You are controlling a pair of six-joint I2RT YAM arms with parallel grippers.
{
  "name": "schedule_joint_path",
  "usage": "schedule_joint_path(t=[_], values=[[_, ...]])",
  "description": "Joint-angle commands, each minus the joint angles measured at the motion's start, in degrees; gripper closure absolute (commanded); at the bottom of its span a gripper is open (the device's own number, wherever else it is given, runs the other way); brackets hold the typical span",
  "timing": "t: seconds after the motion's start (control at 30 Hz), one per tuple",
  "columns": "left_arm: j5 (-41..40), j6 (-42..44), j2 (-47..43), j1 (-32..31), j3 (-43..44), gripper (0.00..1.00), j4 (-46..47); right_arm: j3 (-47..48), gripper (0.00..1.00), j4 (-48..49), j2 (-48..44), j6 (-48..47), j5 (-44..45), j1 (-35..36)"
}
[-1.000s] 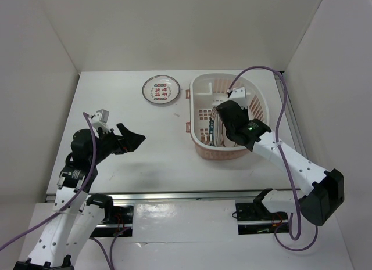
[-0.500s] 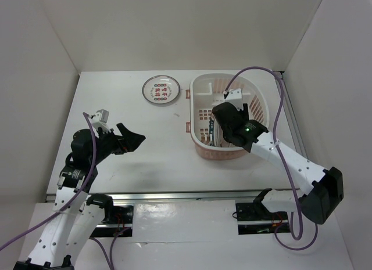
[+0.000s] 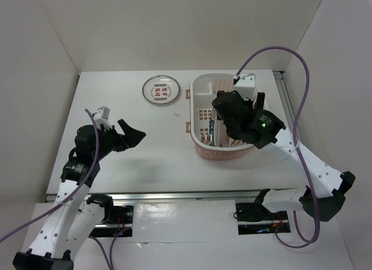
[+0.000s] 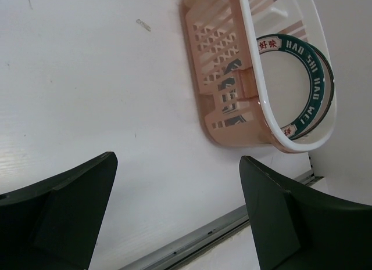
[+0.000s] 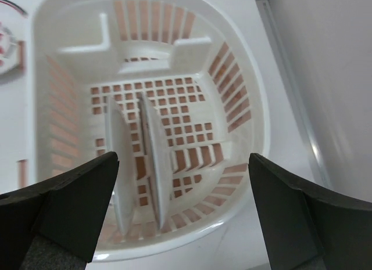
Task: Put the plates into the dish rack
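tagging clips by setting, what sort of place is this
Probably a lab robot test cell, not a real kitchen: a white table boxed in by plain white walls, two robot arms bolted at its near edge, and a dish rack and plates as props.

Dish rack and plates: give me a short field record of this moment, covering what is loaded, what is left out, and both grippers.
dish rack: on the table, right of centre
loaded plates: two, standing on edge side by side in the rack
green-rimmed plate: one of the two loaded
plate left out: red-green characters, flat on the table beside the rack
left gripper: open, empty, over bare table
right gripper: open, empty, above the rack
remaining: one plate
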Motion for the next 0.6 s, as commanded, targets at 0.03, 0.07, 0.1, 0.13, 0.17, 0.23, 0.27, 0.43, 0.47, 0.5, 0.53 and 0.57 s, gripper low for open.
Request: schedule_joint_path(t=[0.03,0.07,0.1,0.13,0.17,0.23,0.27,0.43,0.47,0.5,0.53,0.57], values=[[-0.89,-7.54,5.84,-0.10,-1.84,0.00,9.86,4.41,0.00,0.32,-3.22,0.66,1.27,5.30],[-0.27,-9.38,7.24,-0.10,-2.98,0.00,13.02,1.19,0.00,4.44,-4.45,-2.23,-1.45,7.57],[0.51,-13.75,8.91,-0.10,-4.47,0.00,20.80,-0.76,0.00,13.53,-7.43,-8.18,-10.09,8.38],[0.52,-15.80,12.84,-0.10,-7.01,0.00,24.62,-5.74,0.00,18.67,-9.28,-11.11,-15.83,9.00],[0.52,-17.56,15.49,-0.10,-8.17,0.00,28.74,-8.13,0.00,23.50,-12.61,-13.92,-21.72,9.53],[0.52,-22.12,21.90,-0.10,-9.58,0.00,39.70,-11.66,0.00,32.64,-14.83,-15.00,-35.66,9.53],[1.05,-23.28,29.24,-0.10,-9.59,0.00,43.77,-12.72,0.00,33.82,-14.84,-15.01,-38.45,9.53],[-2.02,-28.29,47.05,-0.10,-8.97,0.00,61.90,-15.27,0.00,34.36,-17.73,-13.87,-43.92,10.67],[-2.90,-28.91,49.25,-0.71,-7.49,0.00,63.92,-15.28,0.00,34.36,-17.74,-13.87,-43.92,10.67],[-3.95,-28.91,51.18,-0.71,-7.48,0.00,66.99,-15.28,0.00,33.67,-18.52,-13.87,-43.92,10.67],[-5.96,-29.52,55.03,-1.23,-6.52,0.00,68.41,-15.28,0.00,33.05,-19.05,-14.47,-43.92,10.67],[-6.85,-30.14,56.81,-1.24,-5.47,0.00,69.47,-15.28,0.00,33.04,-19.06,-14.48,-43.92,10.67]])
